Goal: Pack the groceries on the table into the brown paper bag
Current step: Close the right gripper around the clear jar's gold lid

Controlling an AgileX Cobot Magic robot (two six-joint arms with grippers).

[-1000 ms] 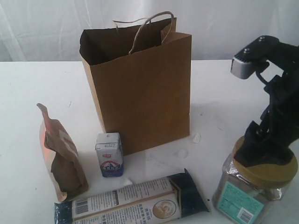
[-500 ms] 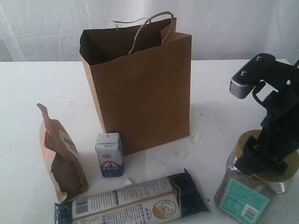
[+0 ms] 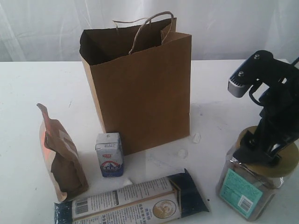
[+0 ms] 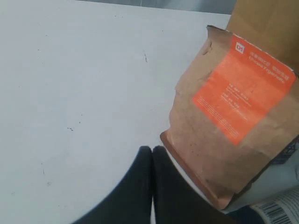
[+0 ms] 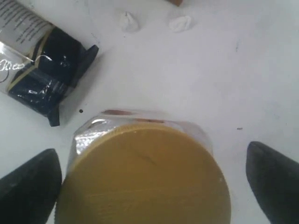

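Observation:
The brown paper bag (image 3: pixel 140 88) stands open mid-table. In front of it are the brown pouch (image 3: pixel 63 158), the small white-blue carton (image 3: pixel 110 155) and the long blue-white packet (image 3: pixel 131 203), which lies flat. The big gold-lidded jar (image 3: pixel 254 182) stands at the front right, leaning a little. My right gripper (image 3: pixel 264 156) is open over its lid (image 5: pixel 145 172), one finger on each side, apart from the glass. My left gripper (image 4: pixel 152 149) is shut on nothing, held up well short of the orange-labelled pouch (image 4: pixel 233 121). The dark jar and yellow-grain bottle are out of view.
Two tiny white scraps (image 3: pixel 196 137) (image 3: pixel 182 152) lie between the bag and the jar. The packet's dark end (image 5: pixel 42 79) lies close to the jar. A white curtain hangs behind the table (image 3: pixel 37 88).
The right wrist has dropped and swung over the jar. More of the gold lid shows now, and the jar has shifted and tipped slightly. Everything else is still.

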